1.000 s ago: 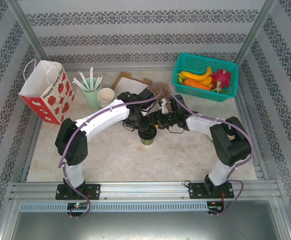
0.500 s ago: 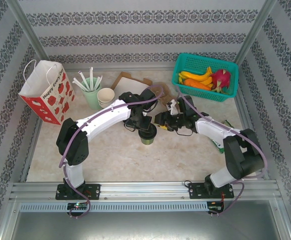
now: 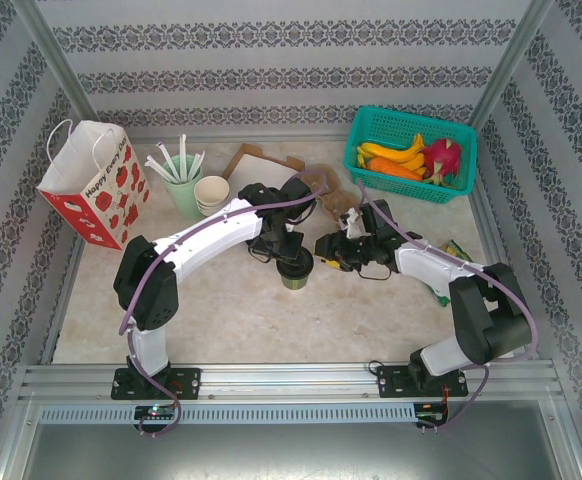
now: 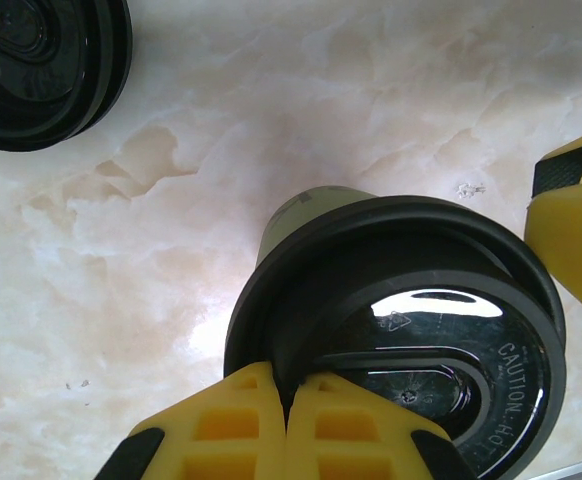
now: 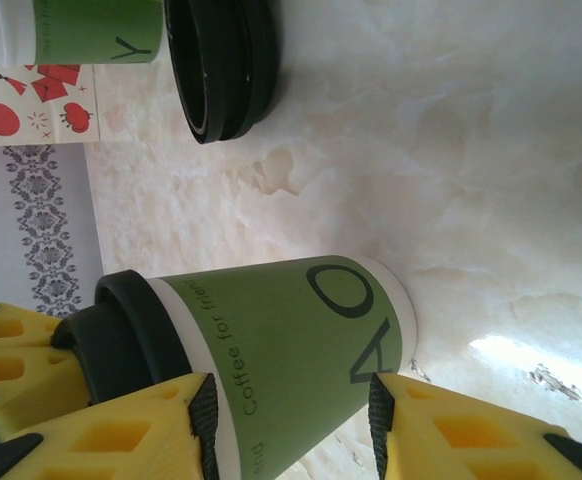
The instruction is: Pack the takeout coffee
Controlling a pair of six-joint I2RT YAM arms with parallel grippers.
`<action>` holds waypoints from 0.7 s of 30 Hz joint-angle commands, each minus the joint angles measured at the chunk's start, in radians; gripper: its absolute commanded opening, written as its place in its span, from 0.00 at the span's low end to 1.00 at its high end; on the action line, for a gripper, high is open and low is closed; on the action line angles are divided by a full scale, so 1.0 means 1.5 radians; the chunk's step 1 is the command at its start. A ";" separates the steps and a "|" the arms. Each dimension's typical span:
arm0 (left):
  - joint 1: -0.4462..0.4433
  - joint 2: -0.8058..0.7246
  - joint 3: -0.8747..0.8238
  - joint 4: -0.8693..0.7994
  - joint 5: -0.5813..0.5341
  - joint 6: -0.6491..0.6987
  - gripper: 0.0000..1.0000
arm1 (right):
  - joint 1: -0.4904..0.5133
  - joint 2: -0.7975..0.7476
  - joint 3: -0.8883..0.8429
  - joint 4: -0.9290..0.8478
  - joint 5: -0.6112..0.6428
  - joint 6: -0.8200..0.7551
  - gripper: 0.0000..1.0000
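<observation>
One lidded green cup, one paper bag, one teal basket

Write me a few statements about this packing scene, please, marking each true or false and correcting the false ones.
1. The takeout coffee cup stands upright with its black lid on. True.
2. The left gripper is wide open. False: its jaws are shut, at the lid's rim.
3. The paper bag stands left of the cup of white sticks. True.
4. The coffee cup sits in the teal basket. False: it stands on the table; the basket holds bananas and other produce.
5. The right gripper is open. True.
</observation>
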State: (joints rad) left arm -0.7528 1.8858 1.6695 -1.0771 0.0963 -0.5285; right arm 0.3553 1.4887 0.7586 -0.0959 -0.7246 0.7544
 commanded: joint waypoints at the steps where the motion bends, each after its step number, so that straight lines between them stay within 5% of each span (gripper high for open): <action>1: -0.007 0.047 -0.021 -0.011 -0.016 -0.019 0.00 | 0.009 -0.012 -0.016 -0.014 -0.014 -0.002 0.48; 21: -0.008 0.045 -0.016 -0.008 -0.016 -0.019 0.00 | 0.020 -0.032 -0.018 -0.014 -0.034 -0.007 0.48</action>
State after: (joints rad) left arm -0.7532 1.8858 1.6695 -1.0767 0.0967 -0.5369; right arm 0.3759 1.4303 0.7422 -0.1207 -0.7349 0.7563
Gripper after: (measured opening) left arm 0.049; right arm 0.486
